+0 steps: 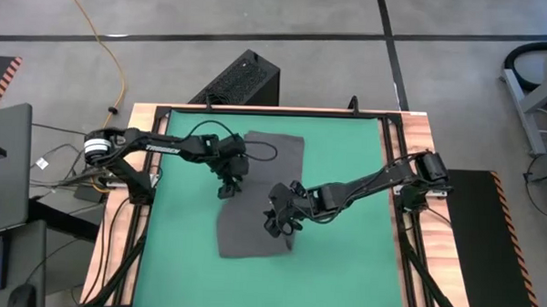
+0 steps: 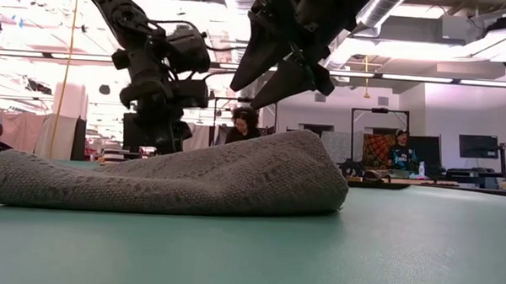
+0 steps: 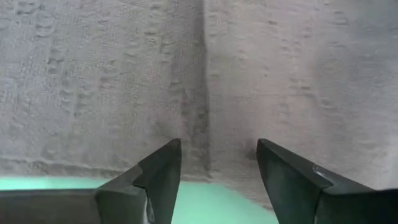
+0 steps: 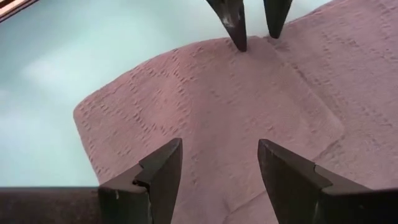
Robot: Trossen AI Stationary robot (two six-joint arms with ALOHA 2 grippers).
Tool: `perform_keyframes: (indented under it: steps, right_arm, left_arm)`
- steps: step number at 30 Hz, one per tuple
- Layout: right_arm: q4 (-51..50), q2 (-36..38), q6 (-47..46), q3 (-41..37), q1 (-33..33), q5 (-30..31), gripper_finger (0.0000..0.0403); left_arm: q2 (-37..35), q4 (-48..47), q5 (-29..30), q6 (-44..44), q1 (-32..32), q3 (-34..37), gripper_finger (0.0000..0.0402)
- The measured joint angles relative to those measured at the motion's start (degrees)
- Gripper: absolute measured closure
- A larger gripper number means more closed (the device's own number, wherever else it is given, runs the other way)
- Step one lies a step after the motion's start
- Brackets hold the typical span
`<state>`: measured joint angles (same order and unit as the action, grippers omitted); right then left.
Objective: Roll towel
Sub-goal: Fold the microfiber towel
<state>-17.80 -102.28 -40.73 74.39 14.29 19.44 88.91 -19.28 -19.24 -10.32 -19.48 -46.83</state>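
Nearest the low camera you have the towel (image 2: 176, 177), a grey knitted cloth lying on the green mat (image 2: 384, 248) with a rounded, folded hump on one side and a thinner flap trailing off the other way. From above you see it (image 1: 258, 194) as a dark charcoal shape in the middle of the mat (image 1: 346, 174), running from the far middle toward the near edge, with the near part doubled over.

Your left gripper (image 1: 228, 187) reaches in from the left side of the table and points down at the towel's left edge, its fingers (image 3: 163, 171) spread apart with nothing between them; the left wrist view shows the cloth (image 3: 261, 74) close below, a fold line running through it and a strip of mat at its edge.

Your right gripper (image 1: 278, 222) comes in from the right, its arm stretched low across the mat, and hangs over the folded near part of the towel. Its fingers (image 4: 165, 171) also stand apart and empty, well above the cloth (image 4: 205, 112). In that view the left gripper (image 4: 254, 38) shows farther off, its tips at the towel's far edge
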Motion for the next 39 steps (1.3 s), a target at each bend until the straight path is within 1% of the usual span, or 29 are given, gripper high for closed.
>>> perform_keyframes:
  steps: [2,5,9,13,17,19,21,24,27,28,31,35,39]
  right_arm:
    - [-0.07,0.0,0.03,0.0,0.21,0.02,0.0169]
    - [-0.09,0.0,0.04,0.0,0.38,0.02,0.0169]
    - [0.05,-0.02,0.0,0.0,0.36,0.06,0.0169]
    - [0.09,-0.02,-0.21,-0.02,0.32,0.17,0.0169]
    - [0.21,-0.02,-0.24,-0.02,0.34,0.15,0.0169]
    - [0.28,-0.02,-0.37,-0.02,0.36,0.15,0.0169]
    - [0.28,-0.02,-0.76,-0.02,0.36,0.15,0.0169]
    - [0.23,-0.03,-1.29,-0.02,0.36,0.15,0.0169]
    - [0.12,-0.04,-1.31,-0.02,0.36,0.15,0.0169]
    - [0.1,-0.04,-1.31,-0.02,0.36,0.15,0.0169]
    - [0.1,-0.04,-1.29,-0.02,0.36,0.15,0.0169]
    - [-0.18,-0.04,-0.96,-0.02,0.25,0.15,0.0169]
    - [-1.43,-0.04,-0.77,-0.03,-0.39,0.13,0.0169]
  left_arm:
    - [-1.43,0.15,-0.57,-0.9,-0.01,-0.07,0.0203]
    - [-1.62,-0.23,-1.65,-2.37,-0.01,0.01,0.0203]
    - [0.18,1.19,-2.12,-2.48,0.75,0.11,0.0203]
    - [1.2,1.55,-4.35,-1.17,1.33,0.17,0.0203]
    - [1.21,0.95,-4.35,-1.92,1.57,0.17,0.0206]
    - [1.21,0.33,-4.93,-1.78,1.54,0.17,0.022]
    - [1.21,-0.38,-5.65,-1.11,1.64,0.17,0.0245]
    - [1.21,-1.6,-6.86,-0.99,2.7,0.17,0.0302]
    - [1.21,-1.77,-7.04,-0.98,4.25,0.17,0.037]
    - [1.21,-1.77,-7.02,-0.58,4.83,0.17,0.0385]
    - [1.13,-1.95,-7.27,3.01,6.59,0.17,0.0394]
    - [-0.94,-5.44,-7.05,6.33,10.27,-1.01,0.0399]
    - [-3.99,-7.41,-3.08,7.89,15.62,-2.7,0.04]
